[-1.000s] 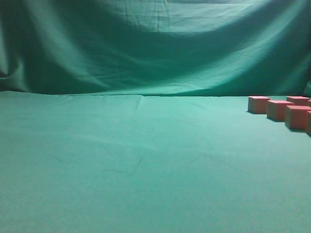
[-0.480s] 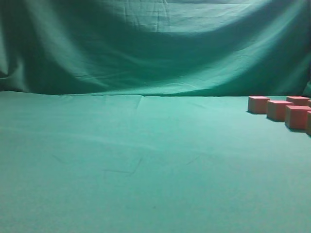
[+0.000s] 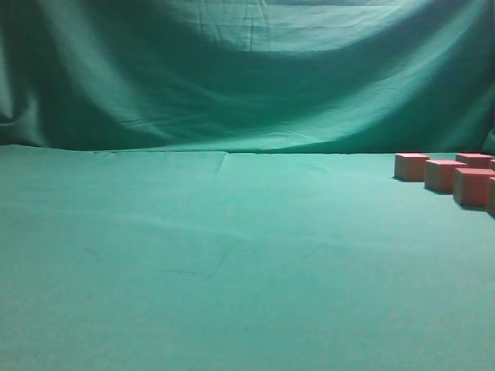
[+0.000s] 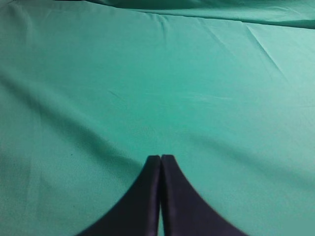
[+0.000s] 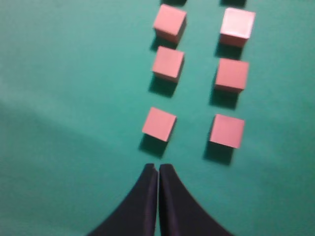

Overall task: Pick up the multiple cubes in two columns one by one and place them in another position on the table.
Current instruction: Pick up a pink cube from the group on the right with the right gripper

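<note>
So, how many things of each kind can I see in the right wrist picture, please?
Pink cubes: 6, in two columns of 3
Black gripper: 1, jaws together
Green table: 1
Total: 8

Left gripper (image 4: 160, 158) jaws pressed together, empty. Right gripper (image 5: 157, 167) jaws likewise together, empty.

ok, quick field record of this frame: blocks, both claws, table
blocks: six pink blocks showing in the right wrist view, two columns of three, all apart
left claw: shut, empty, above bare cloth
right claw: shut, empty, just short of the nearest left-column block
table: green cloth, blocks at its far right edge in the exterior view
</note>
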{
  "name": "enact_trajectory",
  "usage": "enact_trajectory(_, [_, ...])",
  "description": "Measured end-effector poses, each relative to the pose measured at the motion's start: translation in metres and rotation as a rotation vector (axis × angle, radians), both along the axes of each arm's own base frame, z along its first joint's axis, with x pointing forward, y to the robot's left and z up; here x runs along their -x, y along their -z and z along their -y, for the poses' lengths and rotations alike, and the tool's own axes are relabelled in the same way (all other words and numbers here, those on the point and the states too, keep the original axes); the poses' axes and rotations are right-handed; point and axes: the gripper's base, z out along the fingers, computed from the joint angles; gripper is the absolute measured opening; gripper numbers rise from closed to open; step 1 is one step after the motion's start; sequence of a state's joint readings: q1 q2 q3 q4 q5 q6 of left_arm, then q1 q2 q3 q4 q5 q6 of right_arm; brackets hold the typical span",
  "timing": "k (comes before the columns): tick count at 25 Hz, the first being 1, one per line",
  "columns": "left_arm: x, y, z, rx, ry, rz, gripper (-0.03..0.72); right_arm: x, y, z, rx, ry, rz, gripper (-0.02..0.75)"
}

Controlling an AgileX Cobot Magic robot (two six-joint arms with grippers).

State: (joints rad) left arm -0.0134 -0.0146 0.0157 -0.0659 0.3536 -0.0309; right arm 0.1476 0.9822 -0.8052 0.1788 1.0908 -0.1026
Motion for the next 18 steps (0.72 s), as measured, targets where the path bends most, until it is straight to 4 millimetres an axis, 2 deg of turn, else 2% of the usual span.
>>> enact_trajectory(3, [0.0,0.0,0.0,0.0,0.0,0.0,0.0,-0.016,0.015,-0.017,0.056,-0.055,-0.041,0.0])
enact_trajectory(9, [0.0,0.0,0.0,0.0,0.0,0.0,0.0,-0.045,0.048,-0.03,0.153,-0.014,-0.123,0.0])
enact_trajectory(10, [0.0,0.0,0.0,0.0,0.0,0.0,0.0,-0.048,0.053,-0.031,0.157,-0.011,-0.138,0.05])
enact_trajectory(11, [0.0,0.0,0.0,0.0,0.0,0.0,0.0,-0.052,0.058,-0.032,0.163,-0.009,-0.154,0.05])
enact_trajectory(18, [0.0,0.0,0.0,0.0,0.0,0.0,0.0,-0.07,0.085,-0.038,0.169,0.041,-0.218,0.459])
